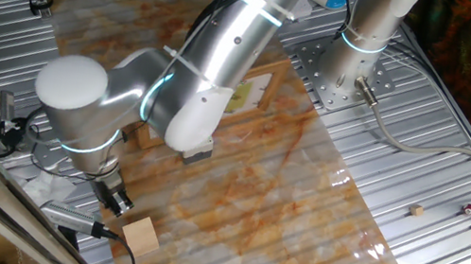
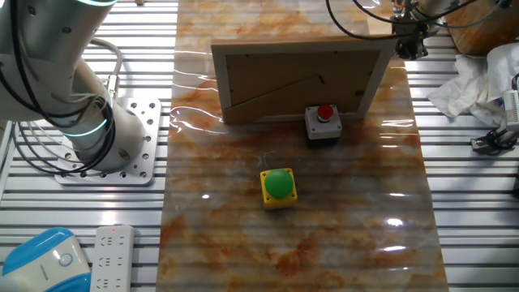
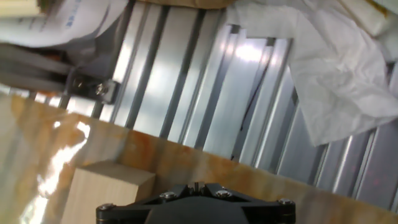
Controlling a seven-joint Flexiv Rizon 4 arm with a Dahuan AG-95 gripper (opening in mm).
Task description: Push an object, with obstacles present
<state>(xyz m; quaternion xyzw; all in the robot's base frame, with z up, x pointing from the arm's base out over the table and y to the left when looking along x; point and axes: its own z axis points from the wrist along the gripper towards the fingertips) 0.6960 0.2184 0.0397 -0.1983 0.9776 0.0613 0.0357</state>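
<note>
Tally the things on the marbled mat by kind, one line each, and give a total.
Wooden cube: 1
Button boxes: 2, a grey one with a red button and a yellow one with a green button
Wooden-framed panel: 1
Grey block: 1
Total: 5

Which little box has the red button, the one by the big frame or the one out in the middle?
The grey box beside the frame; the middle yellow box has a green button.

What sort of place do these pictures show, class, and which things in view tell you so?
Most likely a robotics lab workbench: a robot arm bolted to a slatted metal table, test props such as a green button box, and a power strip.
</note>
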